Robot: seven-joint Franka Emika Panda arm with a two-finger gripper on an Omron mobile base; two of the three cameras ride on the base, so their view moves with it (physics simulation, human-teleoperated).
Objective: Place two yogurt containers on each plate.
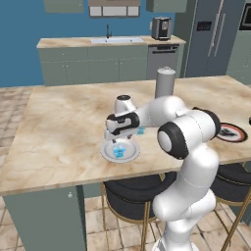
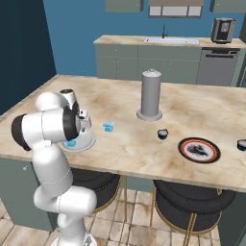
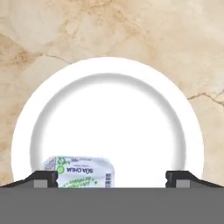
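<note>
The silver-grey plate (image 1: 128, 156) (image 2: 88, 142) (image 3: 109, 70) lies near the island's front edge. A light blue yogurt container (image 1: 117, 152) (image 2: 71, 143) (image 3: 81, 172) rests on it. My gripper (image 1: 115, 141) (image 3: 111, 179) hovers just above the plate, open, with its fingers wide apart; the cup sits beside the left fingertip (image 3: 43, 178), not pinched. A second light blue container (image 1: 141, 131) (image 2: 108, 126) stands on the counter just beyond the plate. One dark container (image 2: 163, 134) is left of the black red-rimmed plate (image 1: 231, 133) (image 2: 199, 150), another dark container (image 2: 241, 145) to its right.
A tall grey canister (image 1: 165, 82) (image 2: 151, 93) with a knob stands mid-island behind the plates. Round dark stools (image 1: 132, 193) (image 2: 190, 194) sit under the island's front edge. A back counter with a sink (image 1: 116, 40) runs along the blue wall.
</note>
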